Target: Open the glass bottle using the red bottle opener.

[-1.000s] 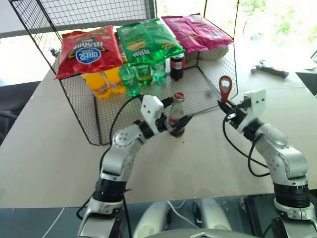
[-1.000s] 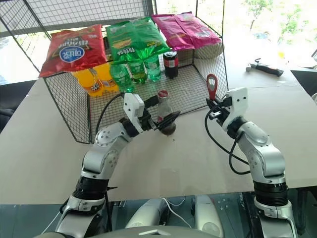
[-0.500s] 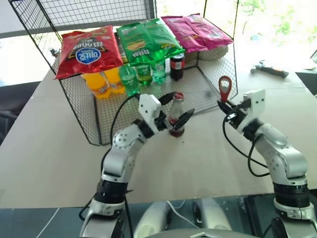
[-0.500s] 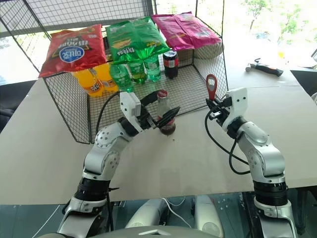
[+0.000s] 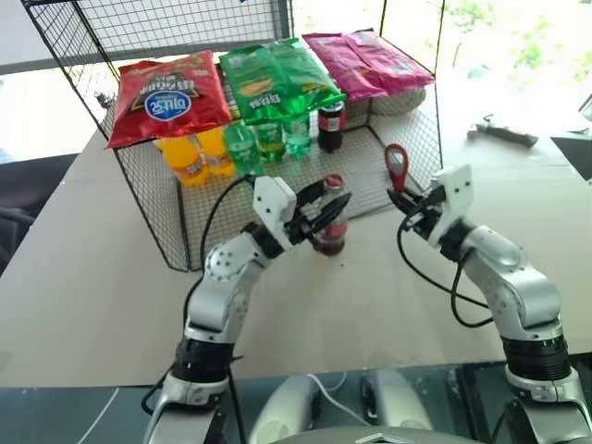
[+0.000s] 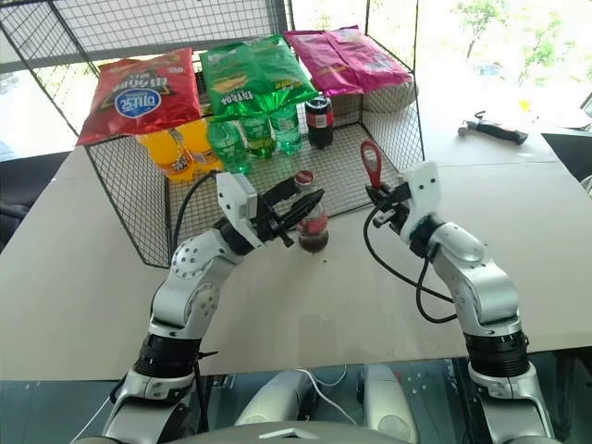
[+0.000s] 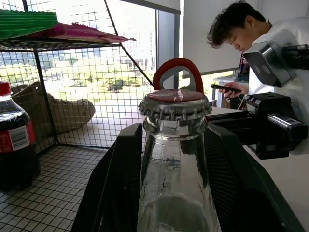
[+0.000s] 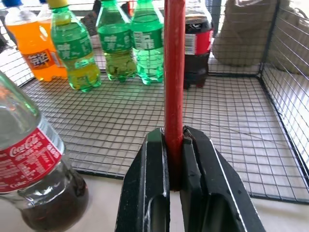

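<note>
left gripper – fingers flank glass bottle neck, contact unclear | right gripper – clamps red bottle opener, handle hidden

The glass bottle stands upright on the table, just in front of the wire rack. The left end effector sits at the bottle's neck, one finger on each side of it. To the bottle's right, apart from it, the right end effector holds the bottle opener upright, loop head uppermost. Inside the rack, at the back, soda bottles stand in a row, with a cola bottle at their right end. Three snack bags lie side by side on the rack's upper shelf. A hammer lies on the table far to the right.
</note>
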### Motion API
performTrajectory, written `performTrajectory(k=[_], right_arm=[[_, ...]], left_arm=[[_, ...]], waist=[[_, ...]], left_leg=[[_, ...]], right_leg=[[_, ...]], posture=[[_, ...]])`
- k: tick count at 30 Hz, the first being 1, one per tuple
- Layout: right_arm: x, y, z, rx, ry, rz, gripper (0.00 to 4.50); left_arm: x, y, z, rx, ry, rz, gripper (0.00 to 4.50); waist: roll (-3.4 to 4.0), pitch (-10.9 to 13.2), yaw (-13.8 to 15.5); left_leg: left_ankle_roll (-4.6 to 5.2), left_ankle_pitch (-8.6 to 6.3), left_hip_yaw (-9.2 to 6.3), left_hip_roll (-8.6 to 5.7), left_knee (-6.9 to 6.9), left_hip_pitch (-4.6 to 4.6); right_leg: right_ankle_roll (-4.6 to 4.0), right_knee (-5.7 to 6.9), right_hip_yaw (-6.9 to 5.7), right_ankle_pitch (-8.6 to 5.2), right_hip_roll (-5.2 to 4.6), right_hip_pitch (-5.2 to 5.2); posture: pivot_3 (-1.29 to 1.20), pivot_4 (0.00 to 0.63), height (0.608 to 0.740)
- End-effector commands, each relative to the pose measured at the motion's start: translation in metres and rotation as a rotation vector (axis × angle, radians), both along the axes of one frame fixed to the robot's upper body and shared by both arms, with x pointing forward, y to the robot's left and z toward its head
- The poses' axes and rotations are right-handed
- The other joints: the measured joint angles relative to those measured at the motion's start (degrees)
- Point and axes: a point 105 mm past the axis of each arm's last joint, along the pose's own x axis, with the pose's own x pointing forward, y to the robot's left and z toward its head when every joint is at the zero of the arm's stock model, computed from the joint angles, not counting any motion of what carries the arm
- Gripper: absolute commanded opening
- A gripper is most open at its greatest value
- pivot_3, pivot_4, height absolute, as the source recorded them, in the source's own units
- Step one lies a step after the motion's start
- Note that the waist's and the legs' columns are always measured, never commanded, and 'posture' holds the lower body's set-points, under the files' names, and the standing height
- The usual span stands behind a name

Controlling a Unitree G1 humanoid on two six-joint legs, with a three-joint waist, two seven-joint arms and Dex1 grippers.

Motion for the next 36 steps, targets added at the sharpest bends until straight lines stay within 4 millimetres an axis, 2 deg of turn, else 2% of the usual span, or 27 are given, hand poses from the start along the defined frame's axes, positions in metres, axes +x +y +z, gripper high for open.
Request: performTrajectory(k=[1,9,15,20,22,26,31,36], right_arm=[[-0.010,0.015,0.022,-0.029,-0.114,0.068,0.00],[-0.012,0.021,0.025,-0.051,-0.152,0.088,0.00],[-0.011,0.028,0.027,-0.223,-0.294,0.102,0.00],[-0.010,0.042,0.035,-0.359,-0.475,0.113,0.00],[-0.011,0.046,0.031,-0.434,-0.537,0.133,0.00],[-0.017,0.053,0.008,-0.668,-0.698,0.204,0.00],[-0.017,0.054,-0.011,-0.753,-0.789,0.241,0.00],[-0.011,0.057,-0.008,-0.768,-0.905,0.215,0.00]], left_arm=[[0.000,0.000,-0.016,0.043,0.053,0.010,1.71],[0.003,0.000,-0.020,0.042,0.070,0.022,1.71],[0.006,0.001,-0.021,0.049,0.072,0.031,1.71],[0.006,0.001,-0.022,0.053,0.075,0.031,1.71],[0.006,0.000,-0.022,0.053,0.075,0.031,1.71],[0.007,0.000,-0.023,0.053,0.078,0.034,1.71],[0.007,-0.001,-0.023,0.053,0.082,0.030,1.71],[0.007,-0.001,-0.024,0.055,0.087,0.028,1.71]], waist=[[0.00,0.0,0.0],[-0.01,0.0,0.1],[0.00,0.0,0.1],[0.00,0.0,0.0],[0.00,0.0,0.0],[0.01,0.0,0.3],[0.03,-0.1,0.6],[0.05,-0.2,0.9]], left_leg=[[0.00,0.00,-0.01,0.00,0.00,0.01],[0.00,0.00,-0.02,0.00,-0.01,0.18],[0.00,-0.01,-0.01,0.00,-0.17,0.74],[-0.01,-0.01,-0.01,0.01,-0.21,0.79],[-0.01,-0.01,-0.02,0.01,-0.21,0.79],[-0.01,-0.01,-0.02,0.01,-0.23,0.79],[-0.04,0.01,0.00,0.02,-0.27,0.93],[-0.09,0.04,0.00,0.02,-0.56,1.48]], right_leg=[[0.00,0.00,0.00,0.00,0.00,0.01],[0.00,-0.02,0.00,0.00,0.00,0.17],[0.01,-0.12,-0.03,-0.01,0.00,0.68],[0.01,-0.12,-0.02,-0.01,0.00,0.70],[0.01,-0.12,-0.03,-0.01,0.00,0.70],[0.01,-0.16,-0.05,-0.01,0.00,0.69],[0.01,-0.15,-0.02,-0.01,0.02,0.80],[0.00,-0.25,0.00,-0.03,0.02,1.27]], posture=[[0.00,0.150,0.735],[0.00,0.150,0.735],[0.00,0.150,0.735],[0.00,0.150,0.735],[0.00,0.150,0.735],[0.00,0.150,0.735],[0.00,0.150,0.735],[0.00,0.150,0.735]])
